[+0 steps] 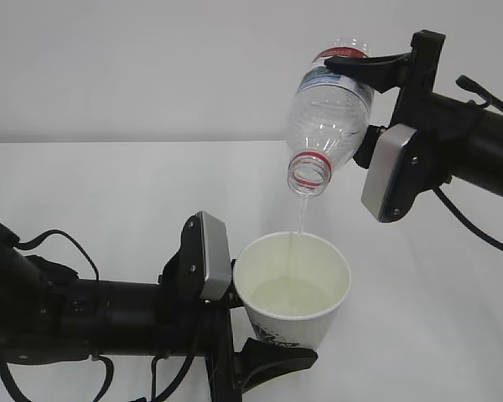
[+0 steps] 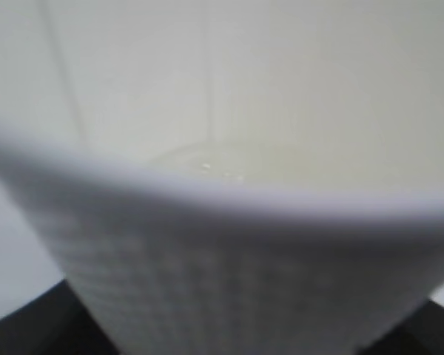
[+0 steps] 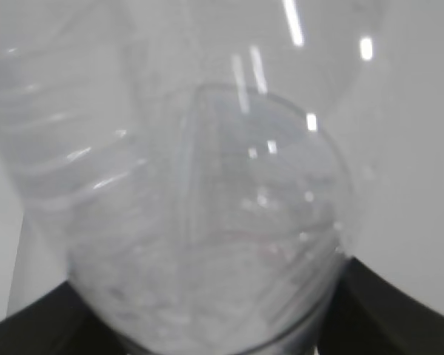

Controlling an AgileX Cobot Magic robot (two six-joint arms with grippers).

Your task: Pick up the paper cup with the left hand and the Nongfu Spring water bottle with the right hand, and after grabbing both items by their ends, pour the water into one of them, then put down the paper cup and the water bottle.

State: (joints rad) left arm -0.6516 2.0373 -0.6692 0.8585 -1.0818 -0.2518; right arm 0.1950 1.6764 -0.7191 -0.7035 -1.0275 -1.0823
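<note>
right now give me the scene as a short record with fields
stage: pouring under way
paper cup: upright, held near its base by the left gripper, some water inside
water bottle: tipped mouth-down above the cup, cap off, held near its base end by the right gripper
water: thin stream falling from the bottle mouth into the cup
bottle to cup: apart, mouth above the rim, not touching
table: white, under both arms

Blurred clear ribbed bottle [image 3: 207, 222] close-up
</note>
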